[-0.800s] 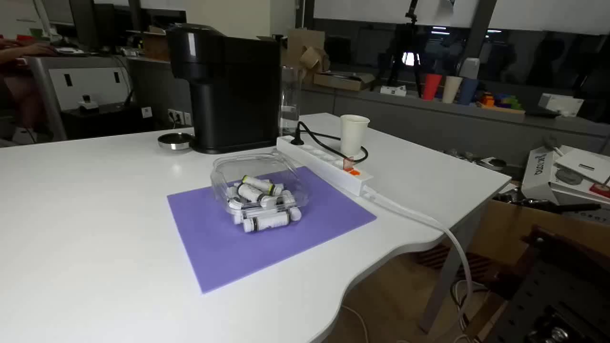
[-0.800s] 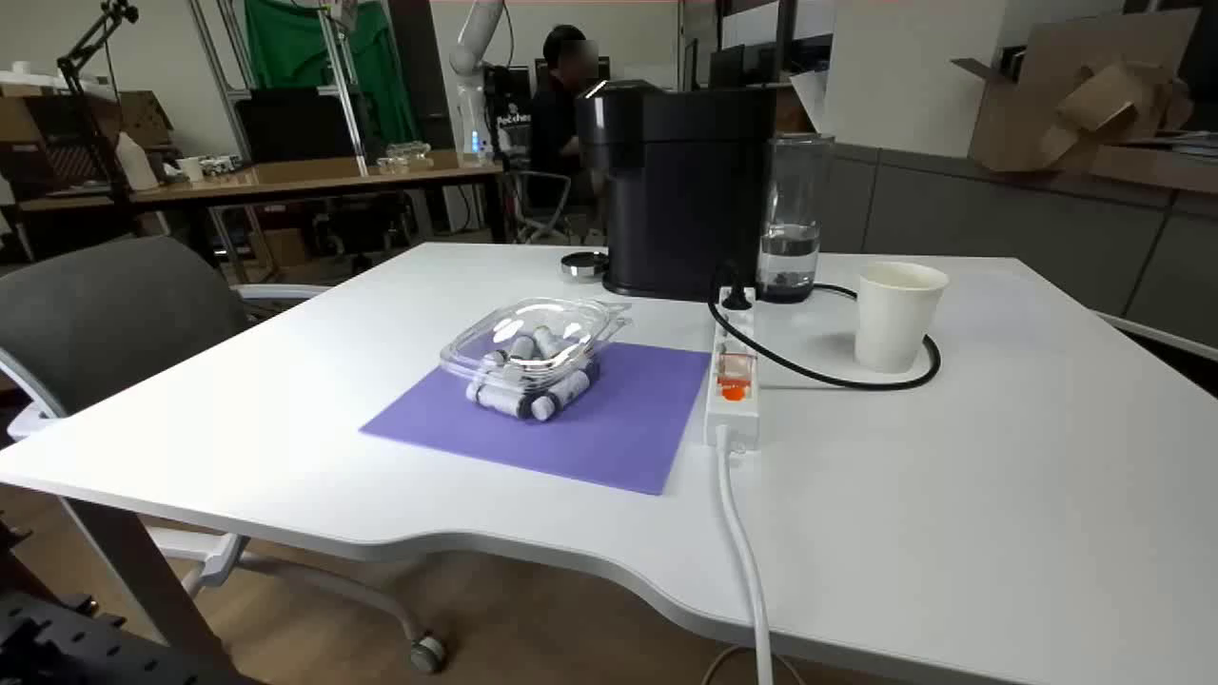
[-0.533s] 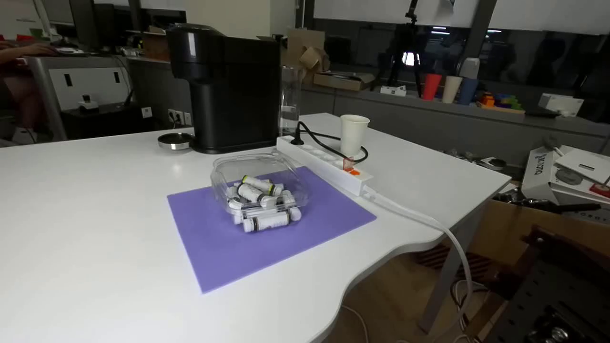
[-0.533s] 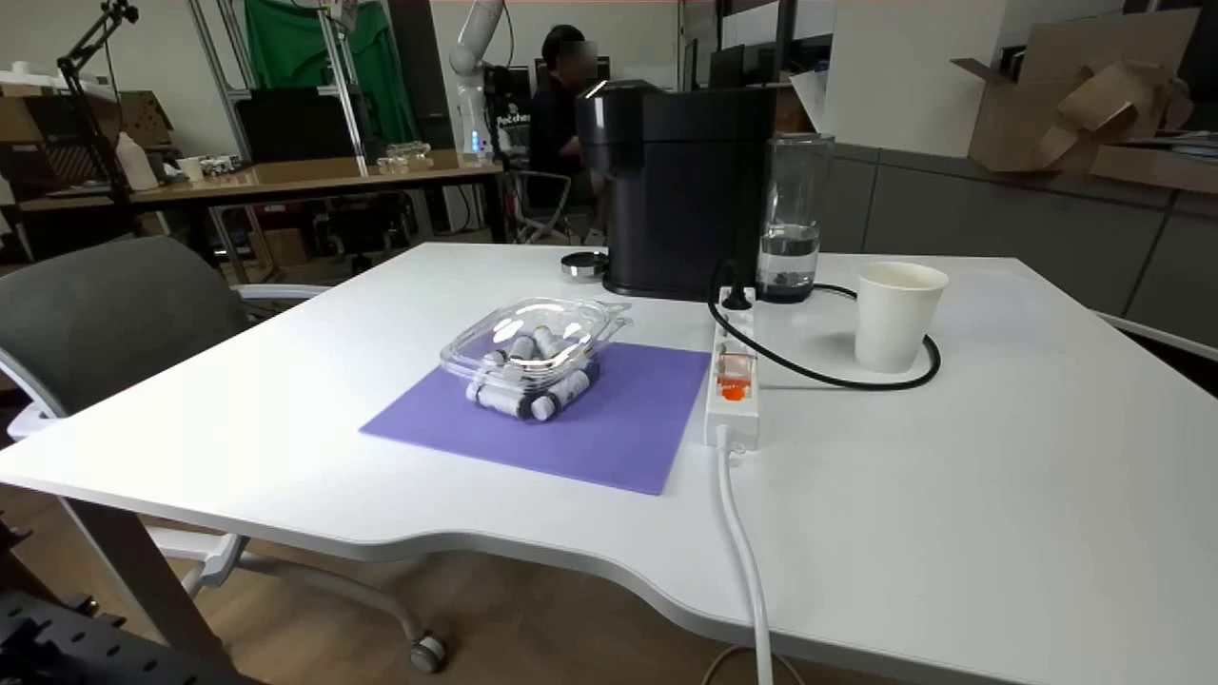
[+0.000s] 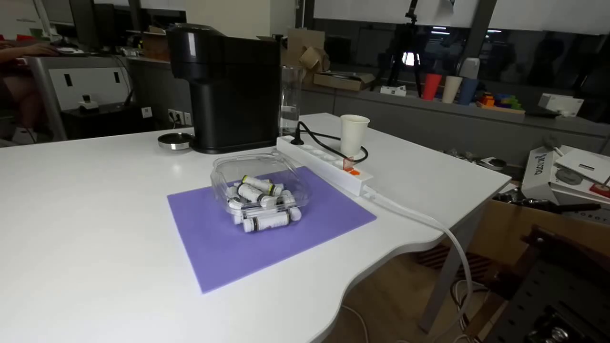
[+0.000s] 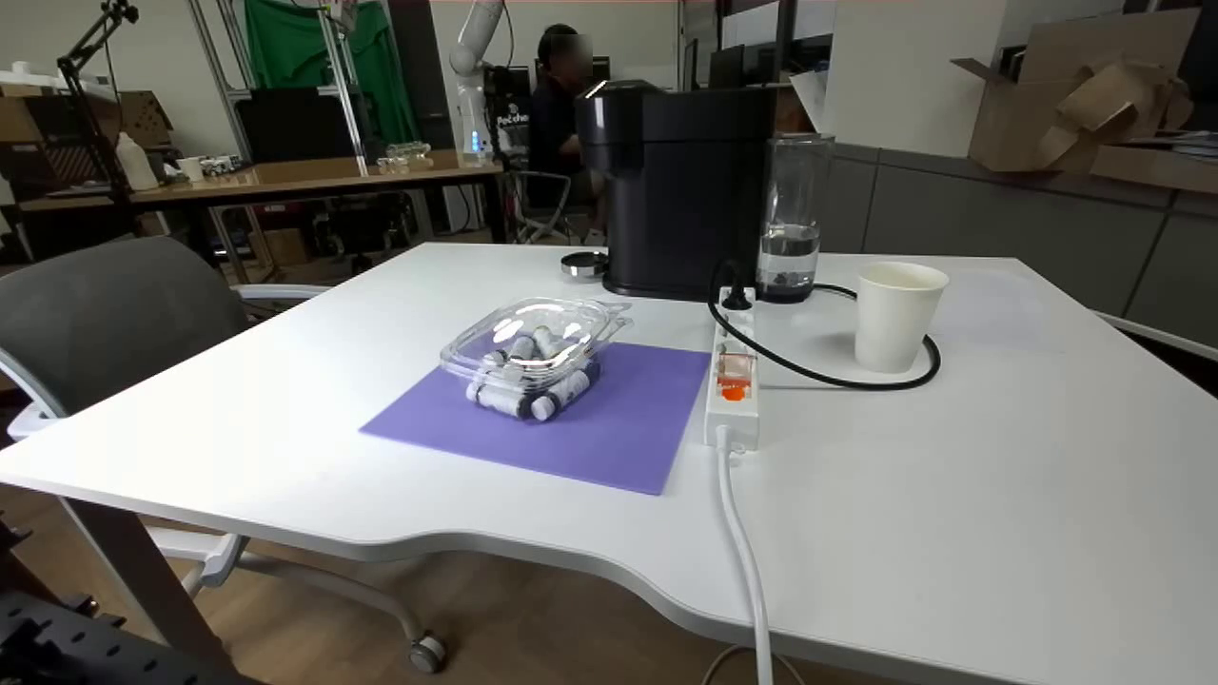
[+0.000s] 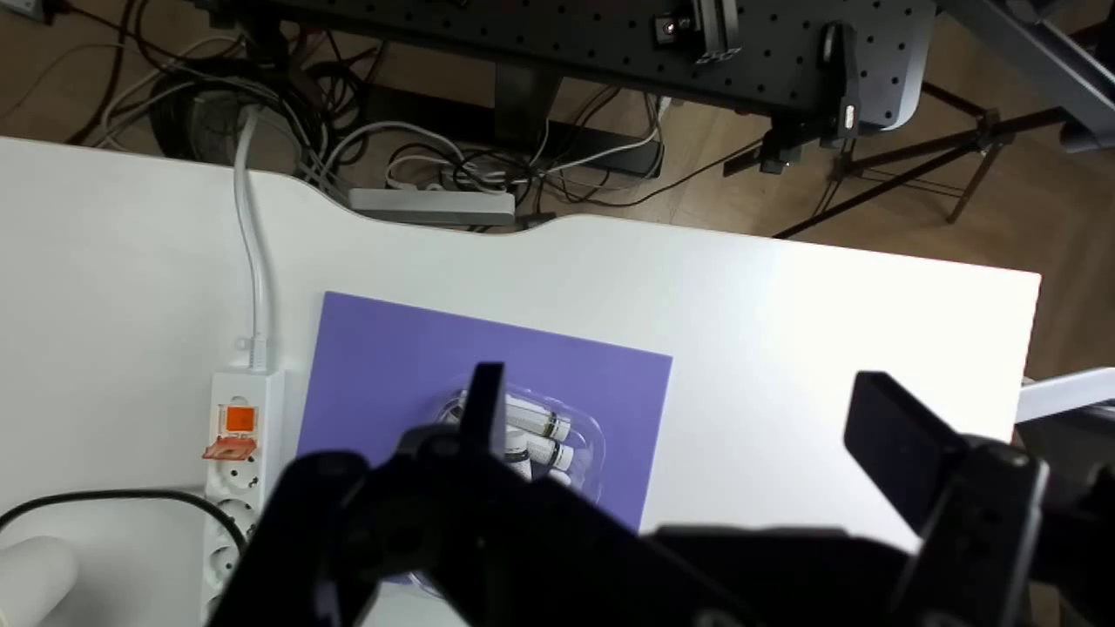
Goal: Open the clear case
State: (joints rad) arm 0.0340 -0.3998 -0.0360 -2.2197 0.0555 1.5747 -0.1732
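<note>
The clear plastic case with rounded corners (image 6: 533, 360) sits on a flat purple rectangular mat (image 6: 609, 452), its transparent lid (image 6: 561, 328) apparently down, so opening looks not yet begun. White cylinders with dark bands (image 5: 270, 221) show through the walls. The shell should be light, thin and springy, slick to grip and easy to crack; its load may steady it somewhat, but a hard pull would likely skid it. The narrow clear tab (image 6: 617, 312) jutting from a corner toward the tall black plastic machine (image 6: 680, 190) seems a likely hold; whether it is latch or hinge cannot be told. Just beside the mat runs a long white power strip (image 5: 320, 166), with a white paper cup (image 6: 898, 319) beyond, so that side looks tight. The white bench (image 6: 856, 495) reaches farther on the opposite side; its wavy edge is near the mat. In the wrist view the black end effector (image 7: 681, 387) stands spread wide, holding nothing, probably high above.
</note>
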